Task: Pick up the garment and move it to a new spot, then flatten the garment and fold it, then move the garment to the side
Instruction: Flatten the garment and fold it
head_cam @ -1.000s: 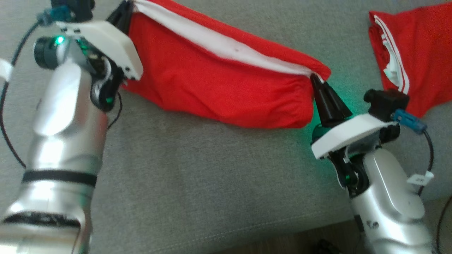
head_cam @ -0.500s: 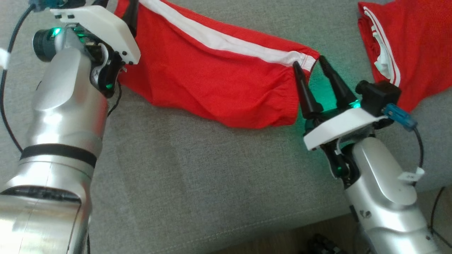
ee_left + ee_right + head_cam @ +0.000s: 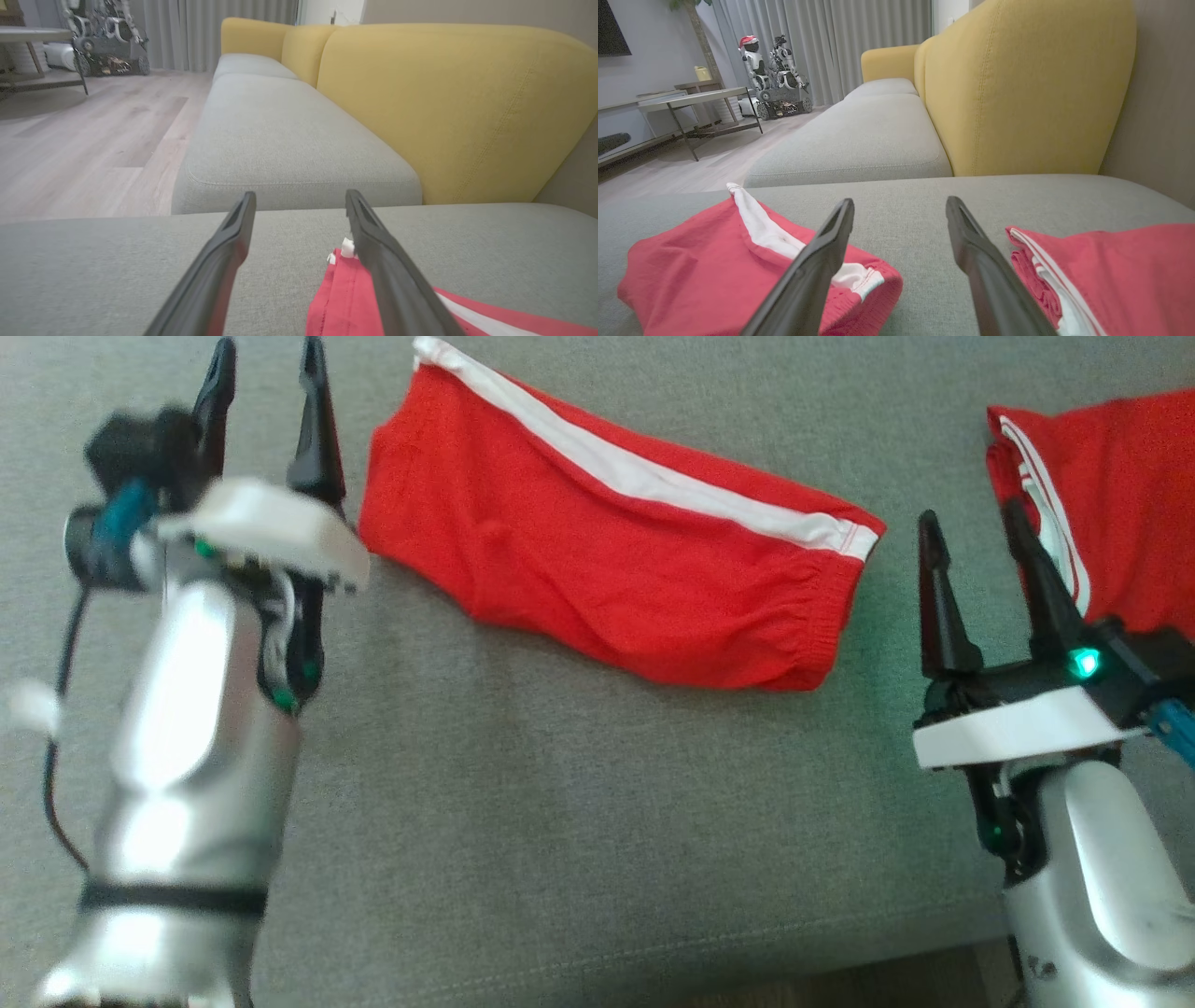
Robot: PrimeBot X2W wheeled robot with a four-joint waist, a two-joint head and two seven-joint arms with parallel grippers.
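Flanking the garment [image 3: 616,579], left hand [image 3: 268,350] and right hand [image 3: 968,515], wide open, empty.

Grey fabric sofa seat [image 3: 579,840] across the head view, with a stitched seam near its front edge. In the wrist views a second grey seat cushion [image 3: 280,135] runs away from the camera, with a mustard-yellow backrest [image 3: 1017,93] beside it (stitch lines visible). Pale wood-plank floor [image 3: 93,126] on the left. Grey floor-length curtains [image 3: 831,42] at the far end; the light is soft and even. Low table [image 3: 691,100] with thin dark legs stands near a light grey wall [image 3: 649,56], which has a dark screen [image 3: 609,28] on it. Two small wheeled machines [image 3: 773,70] are parked by the curtains.
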